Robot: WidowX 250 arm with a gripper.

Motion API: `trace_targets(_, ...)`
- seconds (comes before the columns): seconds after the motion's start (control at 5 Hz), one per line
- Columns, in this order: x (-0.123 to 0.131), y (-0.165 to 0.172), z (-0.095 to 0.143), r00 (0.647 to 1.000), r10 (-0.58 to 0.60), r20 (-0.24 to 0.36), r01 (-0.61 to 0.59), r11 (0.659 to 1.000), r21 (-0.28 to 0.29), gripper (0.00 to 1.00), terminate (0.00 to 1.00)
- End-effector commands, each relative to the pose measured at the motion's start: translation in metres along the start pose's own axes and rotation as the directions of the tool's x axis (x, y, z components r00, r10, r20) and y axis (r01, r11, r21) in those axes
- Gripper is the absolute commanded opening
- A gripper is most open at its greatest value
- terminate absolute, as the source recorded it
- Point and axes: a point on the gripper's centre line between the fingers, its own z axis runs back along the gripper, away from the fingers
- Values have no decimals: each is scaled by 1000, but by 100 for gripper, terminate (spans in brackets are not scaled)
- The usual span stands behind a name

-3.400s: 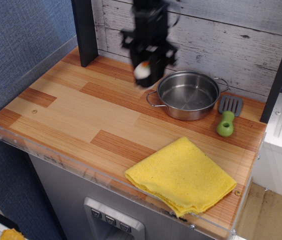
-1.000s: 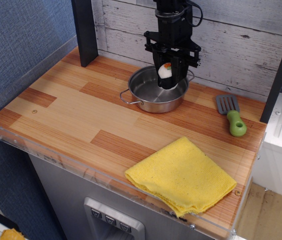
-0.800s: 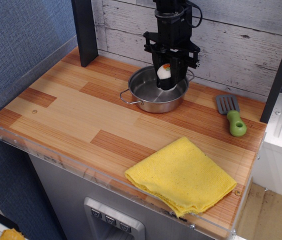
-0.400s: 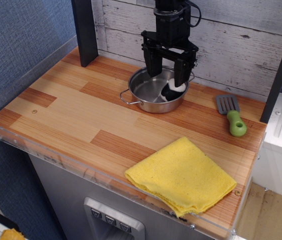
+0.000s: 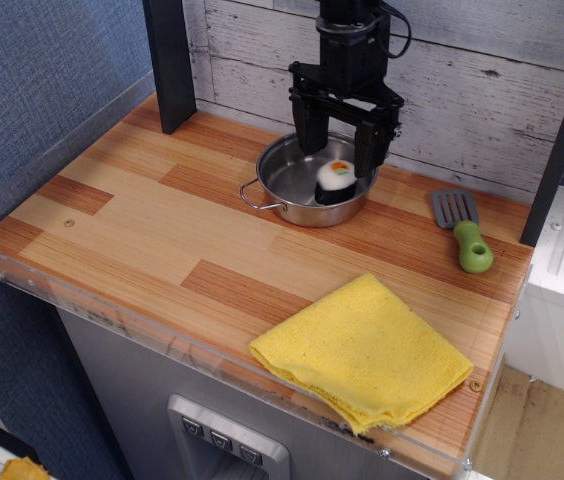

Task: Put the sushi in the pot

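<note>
Hand (image 5: 341,142) spread wide above the pot (image 5: 284,179), fingers apart and gripping nothing. Below and between them, the sushi (image 5: 335,179) inside the pot, toward its right wall, resting on the steel floor. Step in hand, by the look of it: the retreat after release. Best done straight up, fingers kept apart, no sideways drift that might nudge the roll or catch the rim or a wire handle. Roll tipped, rice face with orange and green centre turned up and toward the camera, so short axis running up and forward; possibly leaning on the pot wall, hard to tell. Further out on the desk (image 5: 142,240), a spatula (image 5: 466,235) right of the pot, well apart, and a yellow cloth (image 5: 362,352) near the front edge.
</note>
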Motion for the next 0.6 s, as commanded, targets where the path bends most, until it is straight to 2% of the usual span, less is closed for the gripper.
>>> trace_targets(0.0,-15,-21,93,980,5,199,-40,985,169,100,0)
trace_targets(0.2,-22,-23,104,974,19,228,-58,984,167,100,0)
trace_targets(0.4,-26,-18,100,975,48,215,-80,987,140,100,100)
